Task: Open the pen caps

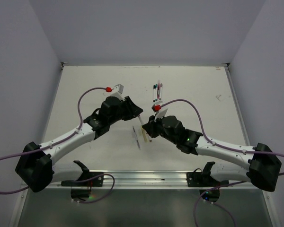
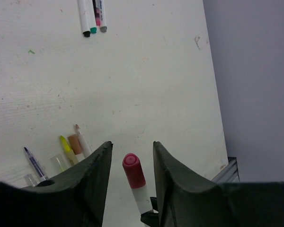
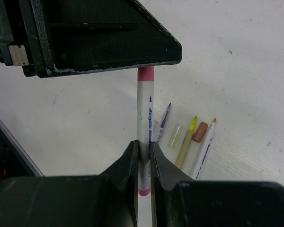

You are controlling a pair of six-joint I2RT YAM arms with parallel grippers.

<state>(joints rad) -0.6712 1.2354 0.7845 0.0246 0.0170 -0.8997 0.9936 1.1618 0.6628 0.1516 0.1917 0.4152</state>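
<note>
**Two robot arms are brought together over a pen held clear of the white table (image 2: 146, 85).** The white-barrelled pen (image 3: 144, 113) is clamped between the closed fingers of the right gripper (image 3: 143, 144). A pink band is seen on the barrel just below the grip.

The pink cap (image 2: 133, 170) is seated on the end of the pen away from the right gripper. It is framed by the left gripper (image 2: 132, 144), whose jaws are set at a middling width on either side of it. In the left wrist view a sliver of background is seen between the cap and each finger, so no contact is shown there. In the right wrist view the left gripper's dark body is laid across the end of the pen, and only the lower edge of the cap is visible beneath it.

On the table behind the held pen, loose items are laid out close together in a row:
- a blue-tipped pen (image 3: 164, 118)
- a clear cap (image 3: 174, 136)
- a yellow-tipped pen (image 3: 188, 139)
- a brown cap (image 3: 199, 132)
- a white pen with a brownish tip (image 3: 206, 146), with the brown cap just beside it

Further back, well apart from this row, a small cluster of pens (image 1: 157, 92) is seen lying side by side. A black end plug and a green end plug are fitted at their near ends.
</note>
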